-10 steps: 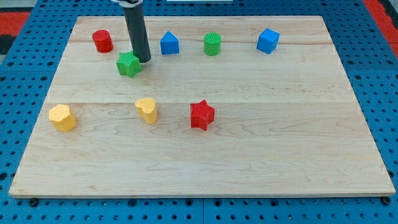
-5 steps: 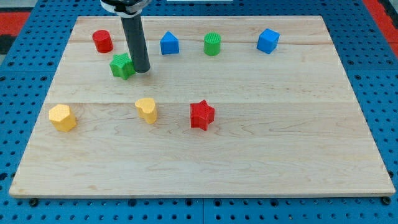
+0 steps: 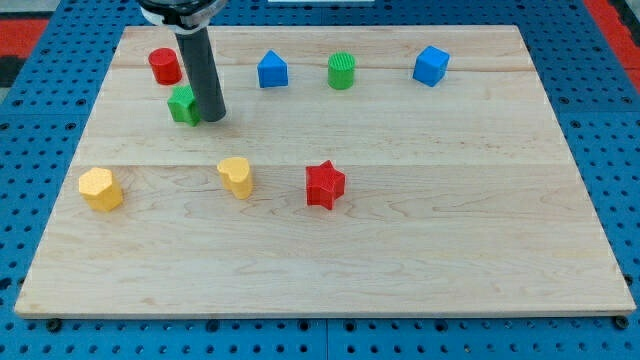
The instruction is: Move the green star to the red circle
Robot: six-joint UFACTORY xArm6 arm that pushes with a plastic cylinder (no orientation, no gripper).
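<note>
While you look through the one camera view, you will find no brand, label or writing on the wooden board (image 3: 400, 240) or on any block. There is no claw on this arm, so no jaw state can be told; the dark rod ends in my tip (image 3: 212, 117), which touches the right side of the green star (image 3: 182, 105). Take that star as your landmark. The red circle (image 3: 165, 66) stands near it, up and slightly left, apart from it. To its right along the top row you see the blue house-shaped block (image 3: 272, 70), the green cylinder (image 3: 342, 71) and the blue cube (image 3: 431, 65). Below the star lie the yellow block (image 3: 101, 189) at lower left, the yellow heart (image 3: 236, 176) at lower right, and the red star (image 3: 324, 185) further right. The board's left edge runs near the star; bare wood spreads well to its right and below the lower blocks.
</note>
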